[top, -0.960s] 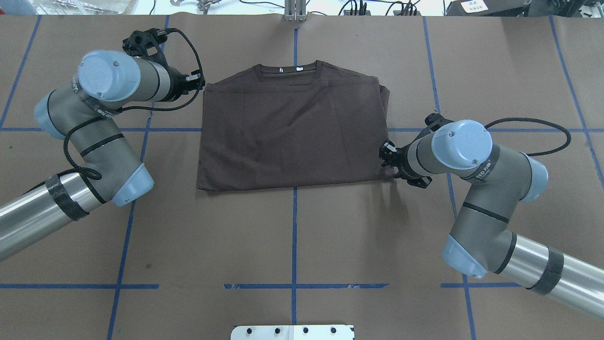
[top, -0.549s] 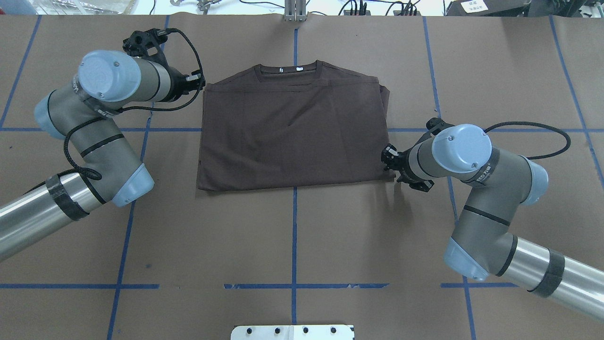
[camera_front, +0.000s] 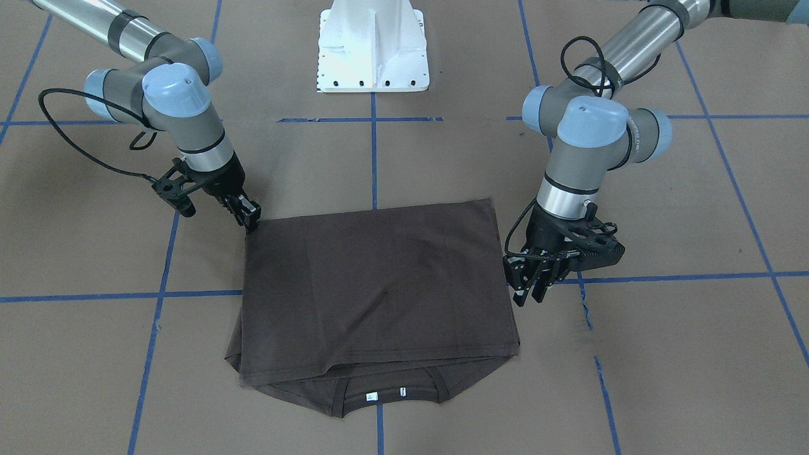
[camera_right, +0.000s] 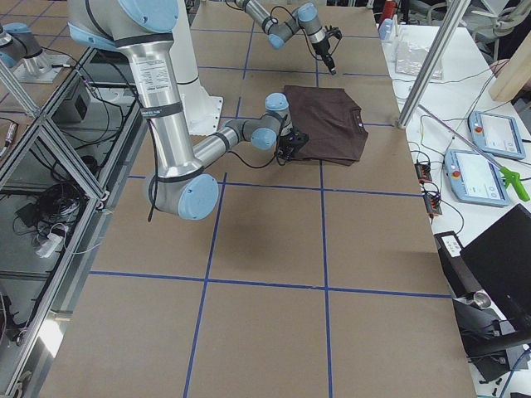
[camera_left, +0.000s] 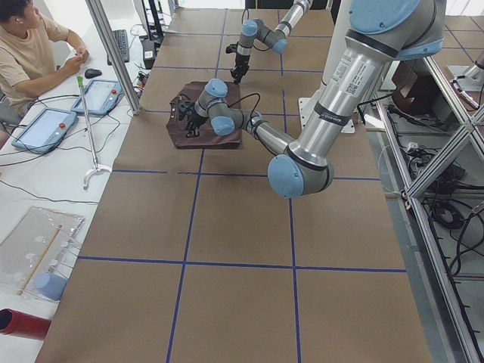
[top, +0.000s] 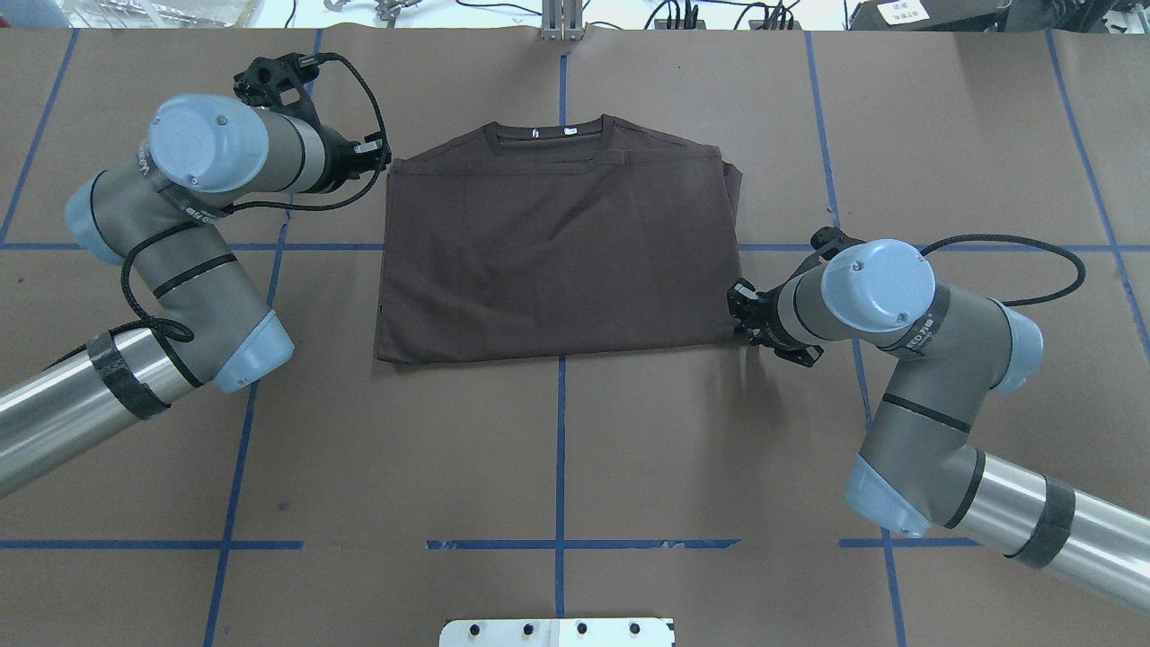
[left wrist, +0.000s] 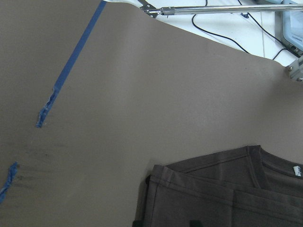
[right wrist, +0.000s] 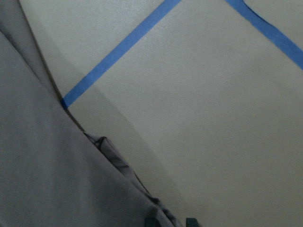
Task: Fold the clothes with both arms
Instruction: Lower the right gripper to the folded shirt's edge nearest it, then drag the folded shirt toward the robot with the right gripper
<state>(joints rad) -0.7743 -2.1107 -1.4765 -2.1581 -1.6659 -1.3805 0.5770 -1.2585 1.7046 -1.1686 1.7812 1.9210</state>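
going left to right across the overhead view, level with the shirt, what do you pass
left arm → left gripper at the shirt's collar-end corner → dark brown T-shirt → right gripper at the shirt's hem-end corner → right arm

Wrist view blurry, right end effector (right wrist: 170,223) tips cropped at btm edge

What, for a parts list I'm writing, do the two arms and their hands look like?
The left arm and right arm are silver-grey tubes with light blue joint caps, black bands and pale lettering near the wrists. The left hand and right hand are black, two-fingered, fed by looping black cables.
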